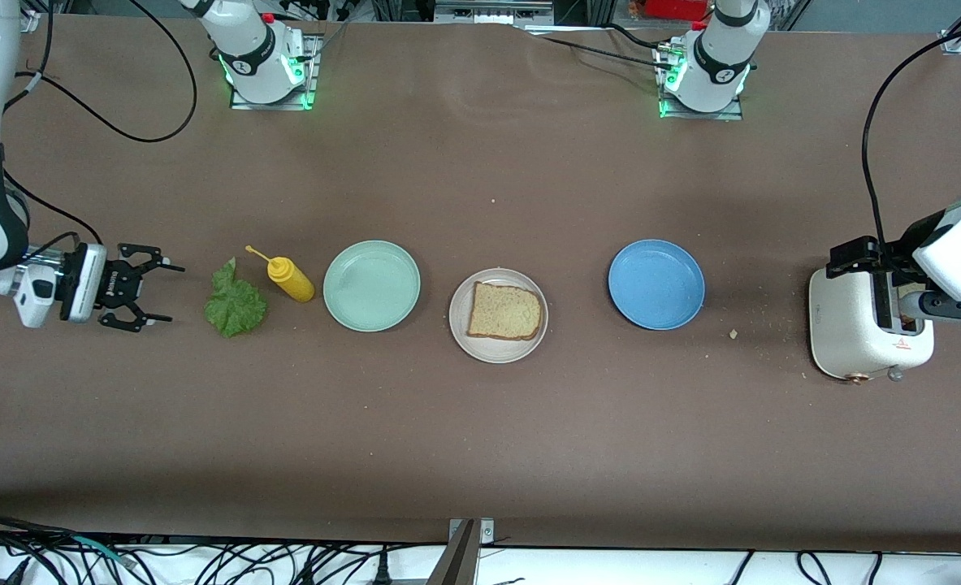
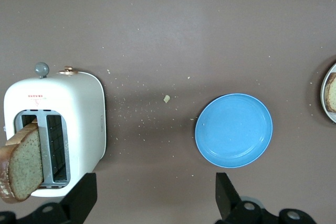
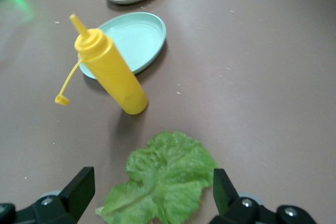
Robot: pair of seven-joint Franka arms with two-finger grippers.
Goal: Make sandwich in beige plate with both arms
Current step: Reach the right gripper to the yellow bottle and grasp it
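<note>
The beige plate [image 1: 496, 349] lies mid-table with one slice of bread [image 1: 504, 311] flat on it. A second slice [image 2: 23, 163] stands tilted in a slot of the white toaster [image 1: 854, 333] at the left arm's end. The green lettuce leaf [image 1: 235, 305] lies flat on the table at the right arm's end. My right gripper [image 1: 173, 293] is low beside the leaf, open and empty; in the right wrist view the lettuce [image 3: 163, 182] lies just ahead of its gripper [image 3: 151, 184]. My left gripper [image 1: 886, 280] hangs open and empty over the toaster's edge.
A yellow squeeze bottle [image 1: 289, 279] with its cap off stands between the lettuce and a mint-green plate [image 1: 371, 285]. A blue plate [image 1: 656, 283] sits between the beige plate and the toaster. Crumbs are scattered near the toaster.
</note>
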